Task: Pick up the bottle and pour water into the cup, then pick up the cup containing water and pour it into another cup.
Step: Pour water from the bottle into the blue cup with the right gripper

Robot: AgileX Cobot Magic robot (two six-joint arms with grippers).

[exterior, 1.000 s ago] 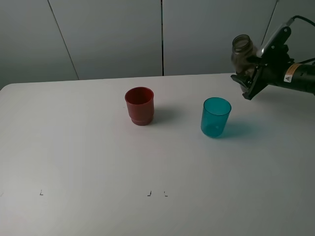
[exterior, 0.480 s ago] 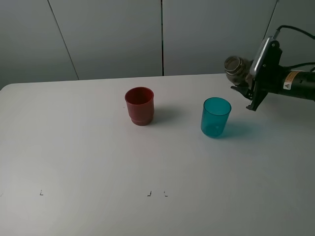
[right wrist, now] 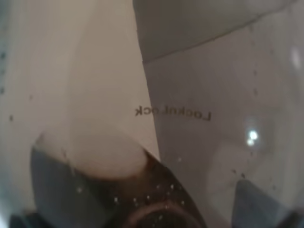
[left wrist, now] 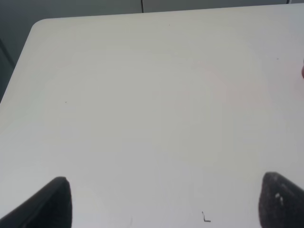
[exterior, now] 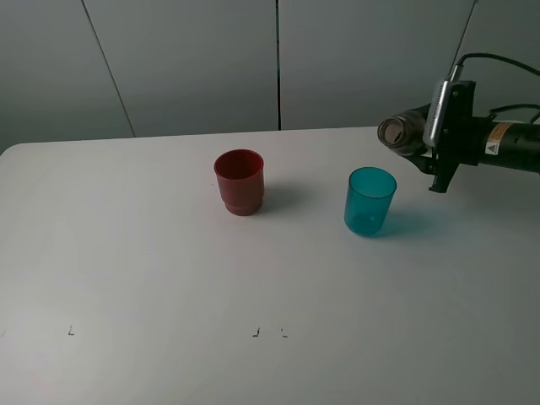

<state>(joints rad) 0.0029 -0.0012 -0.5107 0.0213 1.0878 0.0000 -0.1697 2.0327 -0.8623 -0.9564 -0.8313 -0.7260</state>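
Smoky grey-brown bottle lies tipped level, clamped in the right gripper, its mouth near the teal cup, higher and to its right. The red cup stands well apart on the white table, grey wall panels behind. The right arm reaches in horizontally. The left gripper hangs over the tabletop with its jaws spread wide.

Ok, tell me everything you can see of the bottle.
The bottle is smoky grey-brown translucent plastic with a wide, open, uncapped mouth. It is off the table, tipped about level, with its mouth towards the teal cup, up and right of the cup's rim in the high view. The right end effector is shut on its body. Small droplets dot its wall; no stream shows.
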